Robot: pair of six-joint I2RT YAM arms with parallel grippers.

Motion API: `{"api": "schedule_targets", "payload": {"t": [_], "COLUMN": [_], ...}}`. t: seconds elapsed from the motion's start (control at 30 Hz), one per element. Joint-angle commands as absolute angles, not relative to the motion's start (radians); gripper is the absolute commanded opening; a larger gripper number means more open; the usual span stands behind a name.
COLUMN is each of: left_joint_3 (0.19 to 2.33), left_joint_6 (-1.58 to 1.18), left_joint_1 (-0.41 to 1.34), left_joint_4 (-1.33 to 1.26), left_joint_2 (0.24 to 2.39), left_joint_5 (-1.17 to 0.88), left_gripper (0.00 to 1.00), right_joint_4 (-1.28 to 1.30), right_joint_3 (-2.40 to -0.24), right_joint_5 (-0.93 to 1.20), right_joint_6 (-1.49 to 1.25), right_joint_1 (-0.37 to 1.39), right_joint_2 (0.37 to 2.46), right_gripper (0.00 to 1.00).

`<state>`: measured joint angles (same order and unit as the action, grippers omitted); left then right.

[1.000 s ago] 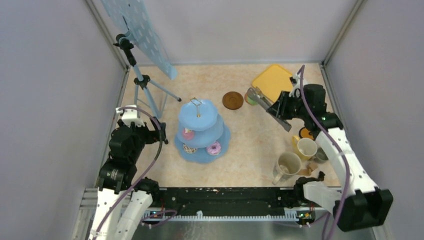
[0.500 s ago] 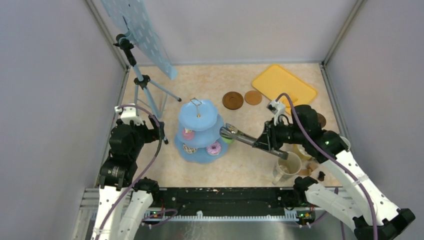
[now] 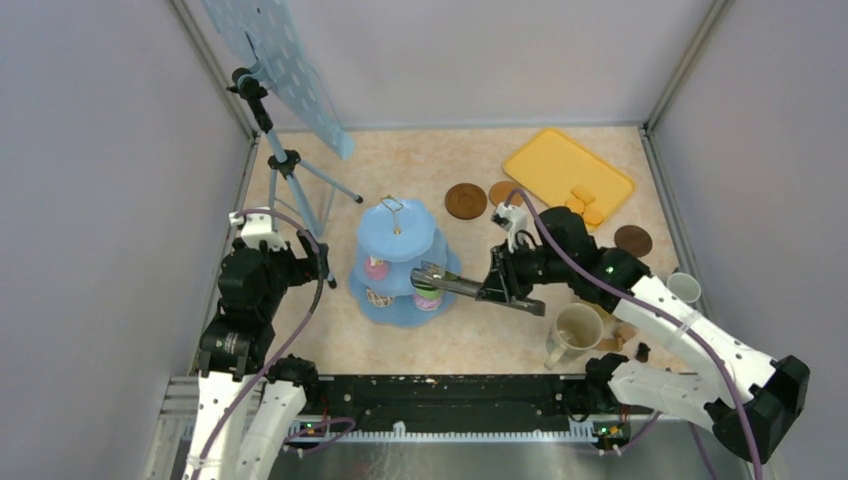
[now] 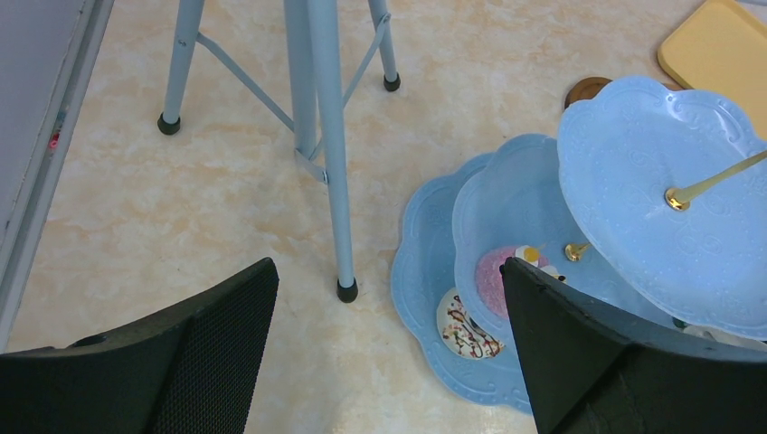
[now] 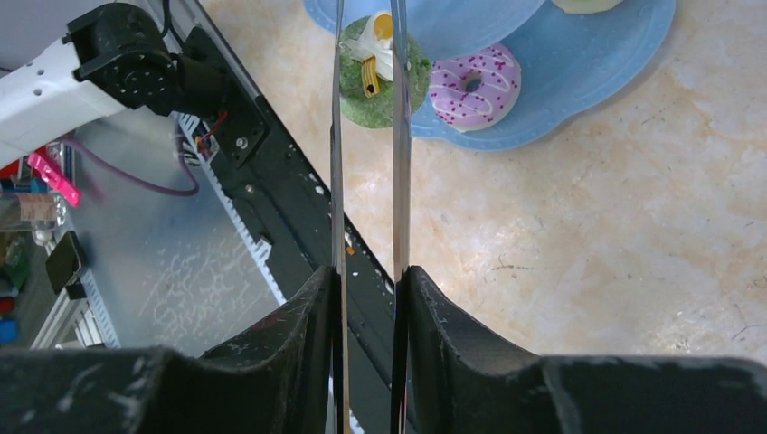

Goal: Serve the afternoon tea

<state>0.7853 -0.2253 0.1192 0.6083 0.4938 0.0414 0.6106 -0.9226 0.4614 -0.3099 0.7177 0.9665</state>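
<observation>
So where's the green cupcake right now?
In the right wrist view, the green cupcake sits pinched in the metal tongs the right gripper holds, above the blue stand's bottom tier, beside the pink donut.

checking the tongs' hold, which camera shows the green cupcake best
Right wrist view: the green cupcake sits large and clear between the tips of the tongs, beside a pink donut. The top view shows only a small bit of it at the blue stand, under the tongs. The left wrist view does not show it.
</observation>
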Motion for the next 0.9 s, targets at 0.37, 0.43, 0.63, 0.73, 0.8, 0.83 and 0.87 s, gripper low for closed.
{"api": "schedule_targets", "payload": {"t": [0.37,0.43,0.63,0.73,0.8,0.83,0.87], "left_joint_3": [0.813,0.812,0.812,0.813,0.811,0.811,0.811], "left_joint_6": [-0.217,-0.215,-0.213,-0.213,-0.213,-0.212,-0.213], "left_joint_1": [0.114,0.114,0.113,0.114,0.114,0.114,0.114], "left_joint_4": [0.583,0.581,0.580,0.580,0.580,0.579,0.578], "left_joint_2": [0.497,0.498,0.495,0.494,0.495,0.495,0.494], "left_joint_5": [0.021,0.020,0.018,0.018,0.016,0.015,0.017], "left_gripper": [0.99,0.99,0.99,0.99,0.99,0.99,0.99], "right_joint_4": [0.453,0.457,0.485,0.523,0.552,0.568,0.585], "right_joint_3": [-1.022,-1.030,-1.048,-1.058,-1.060,-1.062,-1.063], "right_joint_5": [0.369,0.355,0.323,0.293,0.276,0.271,0.262], "right_joint_6": [-0.295,-0.291,-0.279,-0.269,-0.269,-0.269,-0.269], "right_joint_1": [0.776,0.786,0.803,0.806,0.806,0.807,0.805], "right_joint_2": [1.148,1.159,1.153,1.134,1.110,1.098,1.085], "right_gripper": [0.36,0.40,0.54,0.55,0.55,0.55,0.55]}}
